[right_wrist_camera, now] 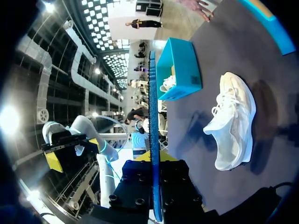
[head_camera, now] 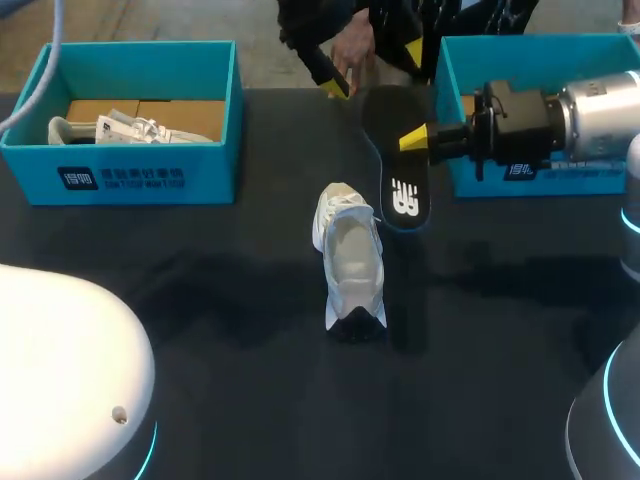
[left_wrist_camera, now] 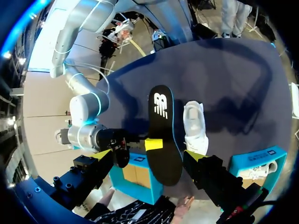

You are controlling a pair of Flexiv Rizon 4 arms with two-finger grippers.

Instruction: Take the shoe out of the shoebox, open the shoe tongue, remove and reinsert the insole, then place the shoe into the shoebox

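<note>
Right pincer [head_camera: 412, 138] is clamped on the right edge of the black insole [head_camera: 403, 180], holding it flat above the surface [head_camera: 220, 300], logo side up. The insole's near end sits just right of the white shoe [head_camera: 350, 255], and its far end reaches the surface's far edge. Left pincer [head_camera: 374, 68] is at far centre, spread wide, with the insole's far end between its fingers. I see no contact there. The shoe stands on its sole mid-surface, outside both boxes. Teal shoebox [head_camera: 125, 180] far left holds a second white shoe [head_camera: 130, 130] and paper. Another teal box [head_camera: 560, 178] far right is partly hidden by the right arm.
</note>
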